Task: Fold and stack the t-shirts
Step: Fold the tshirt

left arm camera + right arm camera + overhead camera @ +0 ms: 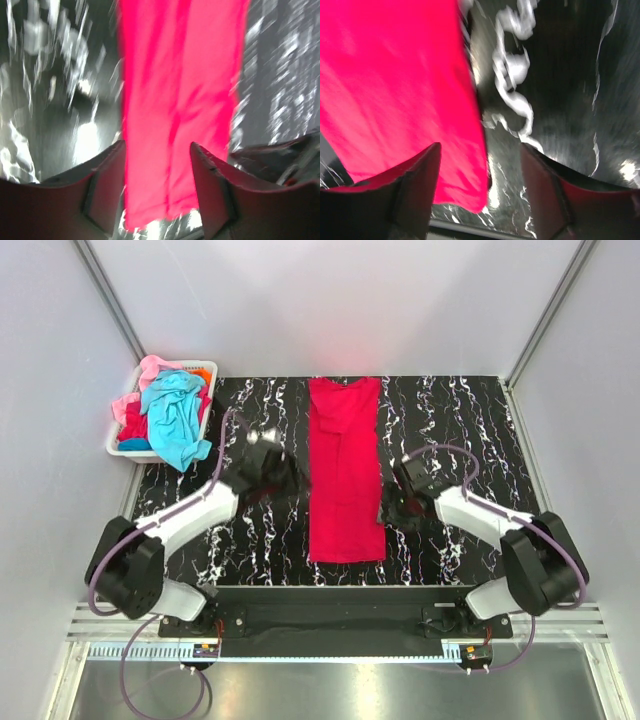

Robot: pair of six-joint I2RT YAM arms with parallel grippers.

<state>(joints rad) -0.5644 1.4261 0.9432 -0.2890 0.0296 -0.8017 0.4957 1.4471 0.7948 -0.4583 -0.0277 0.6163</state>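
A crimson-red t-shirt [345, 468] lies flat on the black marbled table [460, 420] as a long narrow strip running from far to near. My left gripper [288, 480] hovers at its left edge, jaws open; in the left wrist view the red t-shirt [180, 75] shows between and beyond the open left gripper [157, 150]. My right gripper [388, 508] sits at the strip's right edge, open. In the right wrist view the red t-shirt [395, 75] edge lies by the left finger of the right gripper [481, 150]. Neither holds cloth.
A white basket [115, 445] stands at the far left corner of the table, holding a turquoise t-shirt [175, 415], a pink one [150, 370] and an orange one [203, 371]. White walls close in the table on three sides.
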